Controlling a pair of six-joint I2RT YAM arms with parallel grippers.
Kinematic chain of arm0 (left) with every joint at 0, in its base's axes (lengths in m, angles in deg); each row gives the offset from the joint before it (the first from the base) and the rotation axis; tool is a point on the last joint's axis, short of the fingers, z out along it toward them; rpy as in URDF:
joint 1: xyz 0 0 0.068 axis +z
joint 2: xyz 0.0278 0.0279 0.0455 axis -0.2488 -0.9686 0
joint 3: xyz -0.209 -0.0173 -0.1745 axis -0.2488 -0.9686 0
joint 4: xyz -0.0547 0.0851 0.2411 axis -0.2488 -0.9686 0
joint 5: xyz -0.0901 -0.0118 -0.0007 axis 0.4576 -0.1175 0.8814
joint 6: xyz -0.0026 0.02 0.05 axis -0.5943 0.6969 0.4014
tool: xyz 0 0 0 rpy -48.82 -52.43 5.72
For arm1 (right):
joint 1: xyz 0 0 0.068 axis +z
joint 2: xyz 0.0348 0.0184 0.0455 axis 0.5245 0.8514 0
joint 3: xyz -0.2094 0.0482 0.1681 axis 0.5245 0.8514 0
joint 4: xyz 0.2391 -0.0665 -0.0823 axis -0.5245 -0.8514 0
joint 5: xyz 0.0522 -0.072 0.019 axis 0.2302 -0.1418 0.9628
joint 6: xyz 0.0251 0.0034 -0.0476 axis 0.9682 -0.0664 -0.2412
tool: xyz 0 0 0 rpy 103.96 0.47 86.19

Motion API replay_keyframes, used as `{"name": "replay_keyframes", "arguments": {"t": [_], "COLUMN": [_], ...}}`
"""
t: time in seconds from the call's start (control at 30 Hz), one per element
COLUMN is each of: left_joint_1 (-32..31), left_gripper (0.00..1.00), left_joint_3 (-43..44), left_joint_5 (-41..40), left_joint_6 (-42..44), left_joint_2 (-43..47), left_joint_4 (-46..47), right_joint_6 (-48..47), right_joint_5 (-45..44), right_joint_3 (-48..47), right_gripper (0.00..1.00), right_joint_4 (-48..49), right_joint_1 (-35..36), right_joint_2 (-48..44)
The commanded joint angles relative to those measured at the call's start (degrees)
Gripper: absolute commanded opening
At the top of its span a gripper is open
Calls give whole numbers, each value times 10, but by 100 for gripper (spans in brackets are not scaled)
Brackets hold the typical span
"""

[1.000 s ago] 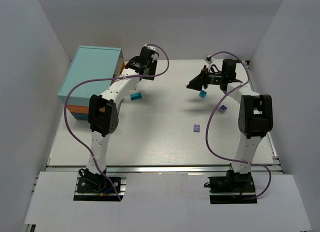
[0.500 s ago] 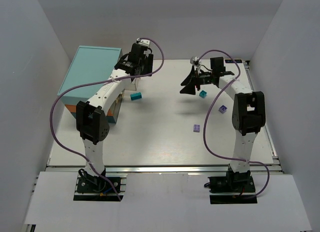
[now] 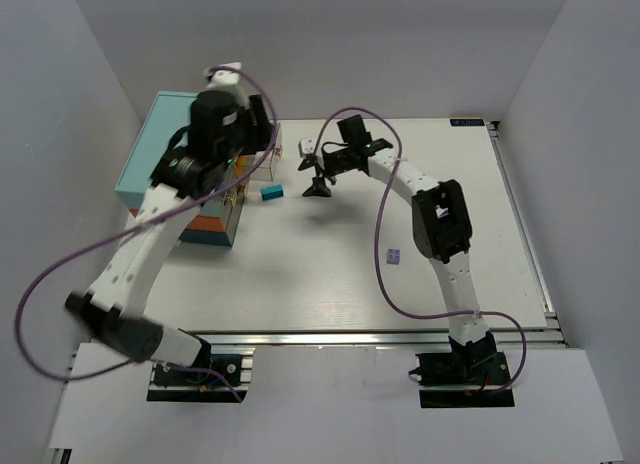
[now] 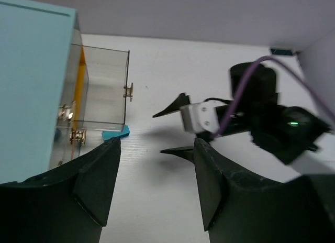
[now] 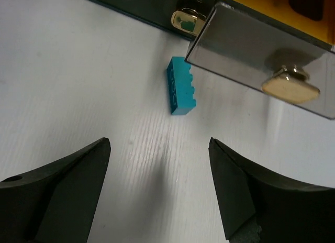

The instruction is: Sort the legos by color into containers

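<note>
A cyan lego (image 3: 272, 192) (image 5: 181, 92) (image 4: 115, 133) lies on the table beside a pulled-out clear container (image 4: 102, 86) of the teal-topped cabinet (image 3: 165, 144). A pale purple lego (image 3: 394, 255) lies mid-table. My right gripper (image 3: 317, 180) (image 5: 159, 146) is open and empty, hovering just right of the cyan lego; it also shows in the left wrist view (image 4: 175, 128). My left gripper (image 4: 157, 148) is open and empty, held high beside the cabinet and looking down on the container, the cyan lego and the right gripper.
The cabinet has an orange-banded side (image 3: 205, 226) and brass drawer knobs (image 5: 290, 84). White walls enclose the table on three sides. The right arm (image 3: 440, 214) stretches across the table's back half, and the left arm (image 3: 150, 234) rises over the cabinet's front corner.
The right arm has swung left across the table to the cyan lego by the cabinet, its jaws wider. The left arm has lifted up and back, high above the cabinet.
</note>
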Motion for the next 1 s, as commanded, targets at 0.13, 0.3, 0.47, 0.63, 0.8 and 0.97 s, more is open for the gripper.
{"name": "replay_keyframes", "arguments": {"t": [0.13, 0.3, 0.47, 0.63, 0.8, 0.97], "left_joint_1": [1, 1, 1, 1, 1, 1], "left_gripper": [69, 70, 71, 73, 75, 75], "left_joint_3": [-116, -111, -107, -127, -132, -138], "left_joint_5": [-100, -149, -172, -182, -189, -182], "left_joint_6": [-89, -94, -90, -94, -90, -88], "left_joint_2": [218, 268, 285, 301, 307, 304], "left_joint_4": [-27, -67, -86, -87, -90, -87], "right_joint_6": [58, 77, 96, 94, 94, 103], "right_joint_5": [-116, -158, -171, -163, -166, -166], "right_joint_3": [-68, -59, -104, -109, -95, -96], "right_gripper": [80, 75, 72, 69, 65, 32], "right_joint_4": [90, 135, 148, 161, 166, 183], "right_joint_1": [26, 49, 68, 84, 96, 98], "right_joint_2": [68, 85, 122, 134, 136, 148]}}
